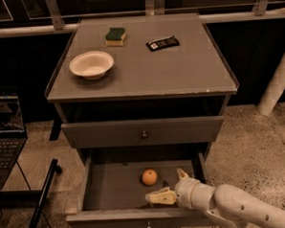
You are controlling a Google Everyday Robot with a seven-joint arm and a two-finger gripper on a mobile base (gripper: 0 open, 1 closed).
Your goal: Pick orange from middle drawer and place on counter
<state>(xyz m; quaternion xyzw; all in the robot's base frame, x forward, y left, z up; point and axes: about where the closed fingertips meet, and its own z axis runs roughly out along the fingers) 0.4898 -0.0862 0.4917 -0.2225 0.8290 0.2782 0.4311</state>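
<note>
The orange (149, 177) lies on the floor of the middle drawer (110, 220), which is pulled out wide below the shut grey drawer (143, 132). My gripper (168, 185) reaches into the open drawer from the lower right, just right of and slightly in front of the orange. Its fingers are spread apart, one fingertip (154, 197) near the orange's front and the other (181, 173) to its right; nothing is held. The counter (178, 66) is the grey cabinet top above.
On the counter stand a white bowl (91, 65), a green and yellow sponge (115, 36) and a dark snack bar (162, 43). A laptop (5, 142) sits at the left, a white pillar (277, 82) at the right, a black bar (41, 198) on the floor.
</note>
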